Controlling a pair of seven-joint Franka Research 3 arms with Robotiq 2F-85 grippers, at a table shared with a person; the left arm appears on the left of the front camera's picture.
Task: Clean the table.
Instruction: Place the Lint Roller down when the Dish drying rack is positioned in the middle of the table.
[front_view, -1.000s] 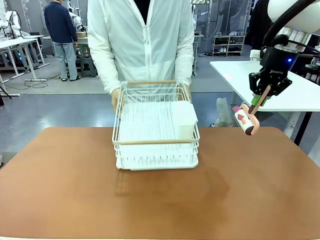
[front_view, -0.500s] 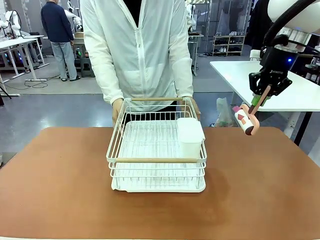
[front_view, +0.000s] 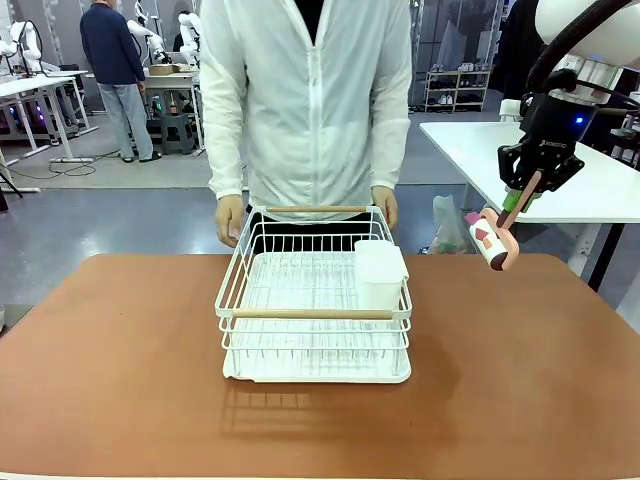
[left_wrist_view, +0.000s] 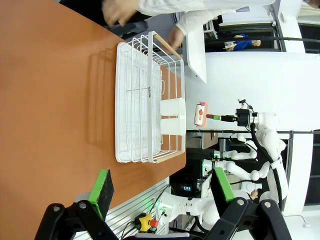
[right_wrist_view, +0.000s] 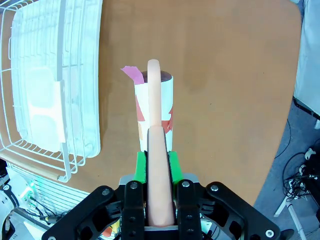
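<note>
My right gripper (front_view: 527, 192) is clamped on the lint roller (right_wrist_view: 154, 114) by its stiff handle, high over the table's (front_view: 520, 380) far right edge. I judge it light, its sticky sleeve soft. My left gripper (left_wrist_view: 159, 189) hangs wide apart, empty. A rack (front_view: 315, 305) sits mid-table.

Wide matte terracotta table (front_view: 120, 370)

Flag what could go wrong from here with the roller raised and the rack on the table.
The right gripper holds the lint roller by its thin handle; pressed down, it may twist. The dish rack sits mid-table, so rolling could hit it. The person's hands are near the rack's far rim.
</note>
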